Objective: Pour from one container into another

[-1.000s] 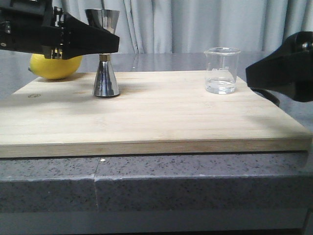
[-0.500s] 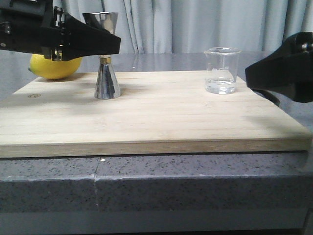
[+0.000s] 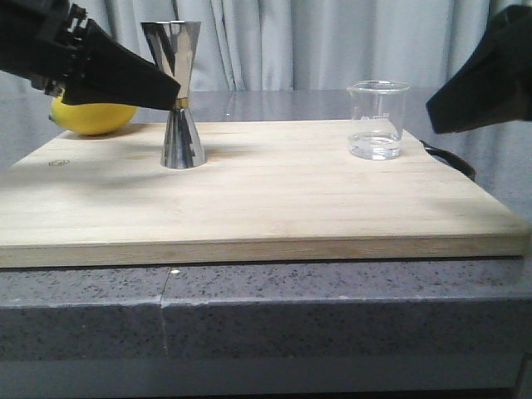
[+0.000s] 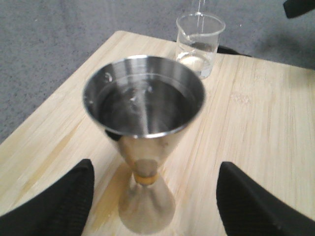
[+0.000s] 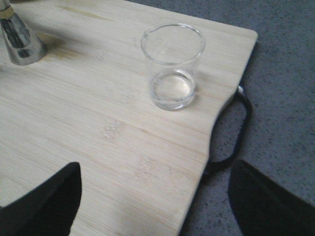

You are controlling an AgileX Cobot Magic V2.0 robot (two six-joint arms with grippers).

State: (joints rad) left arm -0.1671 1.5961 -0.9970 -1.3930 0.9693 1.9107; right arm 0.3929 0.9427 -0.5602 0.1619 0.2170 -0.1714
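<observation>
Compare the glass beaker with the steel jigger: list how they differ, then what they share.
Material: the beaker is clear glass; the jigger is shiny, opaque steel with a brass-toned waist.
Shape: the beaker has straight sides and a pouring lip; the jigger is an hourglass of two cones.
Height: the jigger stands taller than the beaker.
Place: the jigger stands toward the board's left, the beaker toward its right.
Shared: both stand upright, mouths open, on the wooden board.
</observation>
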